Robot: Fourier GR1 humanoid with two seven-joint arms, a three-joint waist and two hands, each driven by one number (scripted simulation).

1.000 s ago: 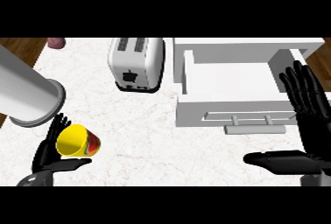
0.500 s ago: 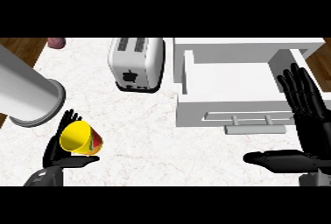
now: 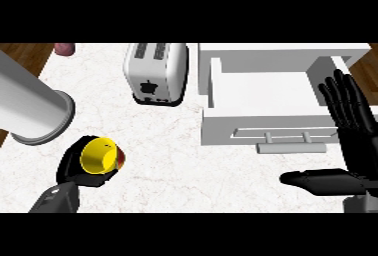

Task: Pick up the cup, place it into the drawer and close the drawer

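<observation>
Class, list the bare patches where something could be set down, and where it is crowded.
Bare counter lies below the toaster and drawer front, between the cup in the left hand and the open right hand. The drawer's inside is bare. Crowded: the left side, around the grey cylinder.

The yellow-lined red cup (image 3: 98,155), at near left, tilts with its open mouth showing, wrapped by the curled black left hand (image 3: 72,169). The white box-shaped drawer (image 3: 251,125) stands pulled open at far right, its bar handle (image 3: 290,148) on the near face.
</observation>
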